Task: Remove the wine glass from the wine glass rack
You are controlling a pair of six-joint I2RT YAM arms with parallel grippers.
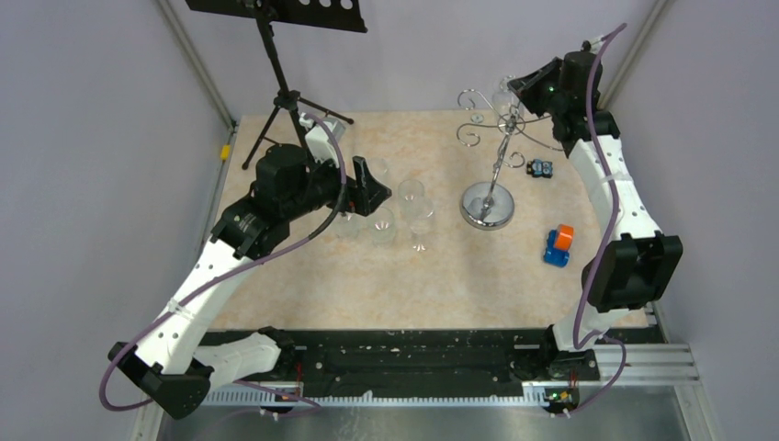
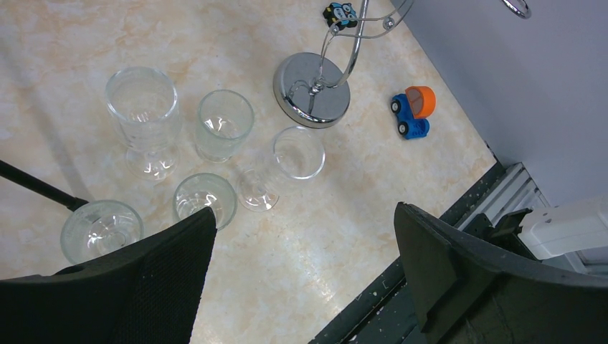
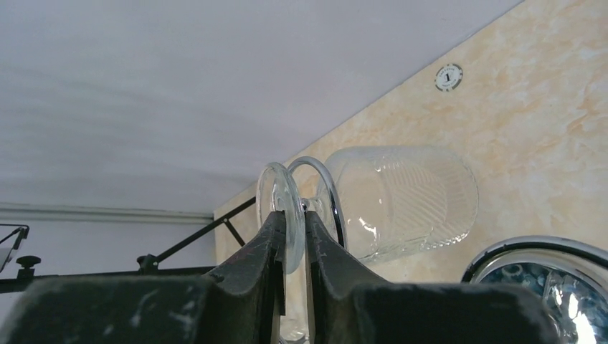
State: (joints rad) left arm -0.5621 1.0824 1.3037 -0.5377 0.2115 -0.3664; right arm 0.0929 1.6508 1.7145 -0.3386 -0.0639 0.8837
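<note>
Clear ribbed wine glass [image 3: 401, 201]: stem hidden by R jaws; faint in top view. R jaws clamp its round foot at top of shiny chrome wire rack [image 1: 489, 204]; L jaws wide open.

Clear wine glass [image 3: 401, 201] with ribbed bowl, hanging bowl-down at the top of the wine glass rack [image 1: 487, 204], stem inside a curled wire loop, round foot pinched between the fingers of the right end effector [image 3: 290, 222]. Rack upright at about two o'clock on the table [image 1: 386, 285]: shiny chrome disc base, thin pole, scroll arms fanned on top.
</note>
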